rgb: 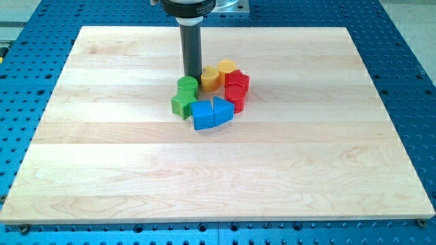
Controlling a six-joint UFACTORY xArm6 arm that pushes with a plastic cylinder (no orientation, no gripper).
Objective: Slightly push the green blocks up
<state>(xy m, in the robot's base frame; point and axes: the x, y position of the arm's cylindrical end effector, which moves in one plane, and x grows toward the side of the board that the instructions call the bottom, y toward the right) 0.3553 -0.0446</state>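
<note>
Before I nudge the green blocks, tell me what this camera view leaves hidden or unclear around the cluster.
1. My tip: whether it touches the green cylinder block is unclear; the view's angle hides any gap.
2. Green cylinder block: its lower part is covered by the green star-shaped block.
3. Yellow blocks: exact shapes unclear, the rear one partly hidden by the front one and the red star.
4. Arm above the rod: cut off by the view's top edge.
</note>
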